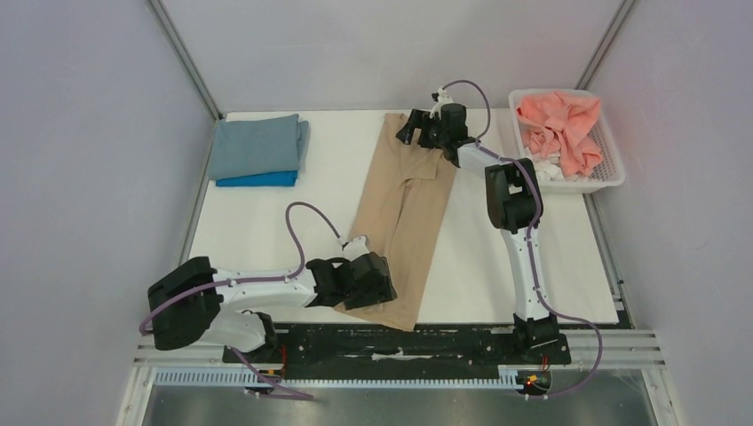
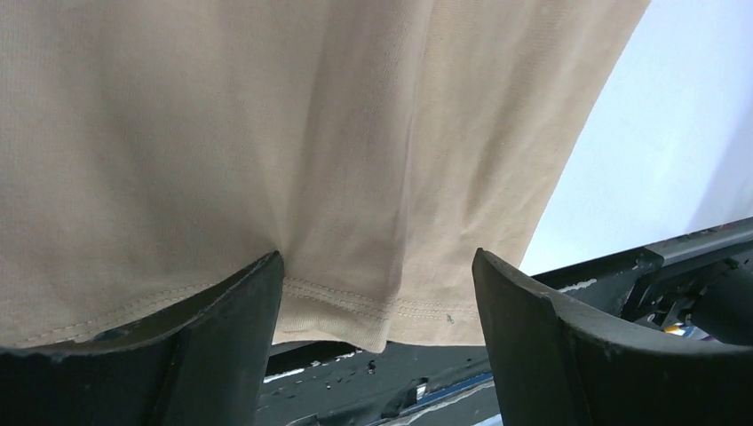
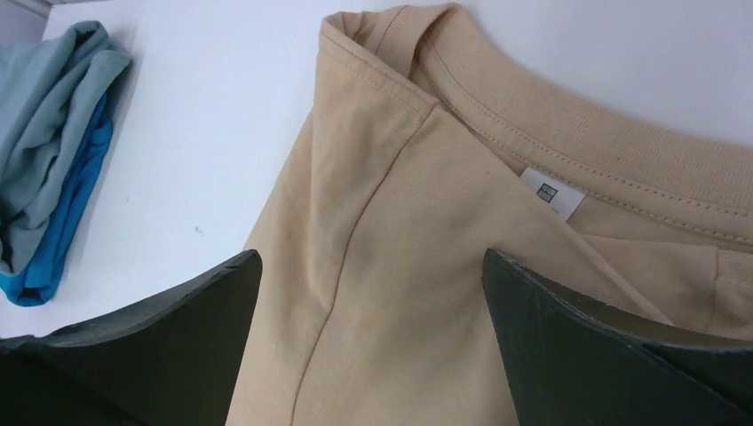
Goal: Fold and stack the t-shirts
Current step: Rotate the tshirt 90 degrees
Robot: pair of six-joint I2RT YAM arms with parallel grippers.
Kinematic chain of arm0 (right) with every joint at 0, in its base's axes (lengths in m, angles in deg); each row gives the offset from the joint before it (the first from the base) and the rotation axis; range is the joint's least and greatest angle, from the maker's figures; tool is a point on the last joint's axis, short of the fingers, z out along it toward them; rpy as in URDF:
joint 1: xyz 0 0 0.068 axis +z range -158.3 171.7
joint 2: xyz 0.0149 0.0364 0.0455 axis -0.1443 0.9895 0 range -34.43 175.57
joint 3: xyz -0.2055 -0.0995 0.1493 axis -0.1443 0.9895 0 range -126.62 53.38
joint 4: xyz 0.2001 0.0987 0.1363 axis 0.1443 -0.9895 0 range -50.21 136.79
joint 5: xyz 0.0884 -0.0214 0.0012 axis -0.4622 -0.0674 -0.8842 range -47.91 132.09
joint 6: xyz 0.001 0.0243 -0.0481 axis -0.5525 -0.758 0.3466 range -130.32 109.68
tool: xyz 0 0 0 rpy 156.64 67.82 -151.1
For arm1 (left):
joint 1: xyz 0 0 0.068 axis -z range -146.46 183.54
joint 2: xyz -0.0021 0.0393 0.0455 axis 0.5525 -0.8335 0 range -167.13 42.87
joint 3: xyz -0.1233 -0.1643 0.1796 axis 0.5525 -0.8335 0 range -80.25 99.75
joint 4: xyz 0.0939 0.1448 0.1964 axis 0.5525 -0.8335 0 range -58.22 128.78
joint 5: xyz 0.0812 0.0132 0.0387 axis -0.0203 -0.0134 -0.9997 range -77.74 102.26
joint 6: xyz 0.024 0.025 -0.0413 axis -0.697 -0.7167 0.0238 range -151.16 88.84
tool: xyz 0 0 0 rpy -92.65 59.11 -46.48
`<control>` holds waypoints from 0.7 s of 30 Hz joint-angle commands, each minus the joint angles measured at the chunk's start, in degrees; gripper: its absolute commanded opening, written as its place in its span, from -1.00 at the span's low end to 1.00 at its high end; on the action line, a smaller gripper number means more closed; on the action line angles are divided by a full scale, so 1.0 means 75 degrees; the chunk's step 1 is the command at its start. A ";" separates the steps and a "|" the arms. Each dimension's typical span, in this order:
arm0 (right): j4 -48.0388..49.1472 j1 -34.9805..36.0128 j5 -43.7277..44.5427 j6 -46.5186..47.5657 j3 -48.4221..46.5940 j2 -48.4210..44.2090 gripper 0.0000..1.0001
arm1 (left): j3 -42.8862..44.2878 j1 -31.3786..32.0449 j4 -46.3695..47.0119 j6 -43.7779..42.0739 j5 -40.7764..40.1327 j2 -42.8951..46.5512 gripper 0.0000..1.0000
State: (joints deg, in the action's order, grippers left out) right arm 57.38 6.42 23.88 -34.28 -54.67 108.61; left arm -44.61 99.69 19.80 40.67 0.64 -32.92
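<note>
- Tan t-shirt (image 1: pixel 404 222): folded lengthwise into a long narrow strip. It lies slantwise down the middle of the white table (image 1: pixel 249 235), collar at the far end and hem at the near edge.
- Neck tag (image 3: pixel 552 193): a small white rectangle sewn inside the collar. It has a dark mark at the top, and the print is too small to read. No other writing is visible.
- Cloth: smooth matte jersey. The collar band is ribbed with two rows of stitching, the hem is double-stitched, and soft creases run lengthwise.
- Left gripper (image 2: pixel 377 311): low over the hem end, with its dark fingers spread wide. The stitched hem shows in the gap between them, and nothing is pinched.
- Right gripper (image 3: pixel 373 337): over the collar end, with its fingers also spread wide above the shoulder fold and clear of the cloth.
- Grey-blue t-shirt (image 1: pixel 257 146): folded and lying on top of the folded bright blue t-shirt (image 1: pixel 257 179) at the far left of the table, well apart from the tan one.
- White perforated plastic basket (image 1: pixel 613 169): at the far right corner. It holds the crumpled coral-pink t-shirt (image 1: pixel 559 129), with the white t-shirt (image 1: pixel 546 169) bunched beneath it.
</note>
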 commanded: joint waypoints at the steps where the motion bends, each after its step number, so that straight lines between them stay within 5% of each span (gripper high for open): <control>1: -0.0351 -0.0065 -0.0127 0.0925 -0.0471 0.0044 0.95 | 0.0455 0.0137 -0.0200 0.0087 -0.0152 -0.0254 0.69; 6: -0.0666 -0.0205 -0.0109 0.2268 -0.0319 -0.0688 0.95 | 0.0925 0.0427 -0.0703 -0.0502 -0.0854 0.0184 0.71; 14: -0.0062 -0.0824 -0.0700 0.1946 0.0663 -0.1838 0.95 | 0.0658 0.0312 -0.2306 -0.0273 -0.2191 0.1506 0.76; 21: -0.0561 -0.0692 -0.0262 0.2704 0.2388 -0.4038 0.95 | -0.0271 -0.1416 -0.2649 -0.1122 -0.1153 0.2216 0.76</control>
State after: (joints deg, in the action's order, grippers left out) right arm 52.79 -0.81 21.19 -17.95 -45.01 90.99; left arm -42.32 95.49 2.73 38.42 -11.01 -18.45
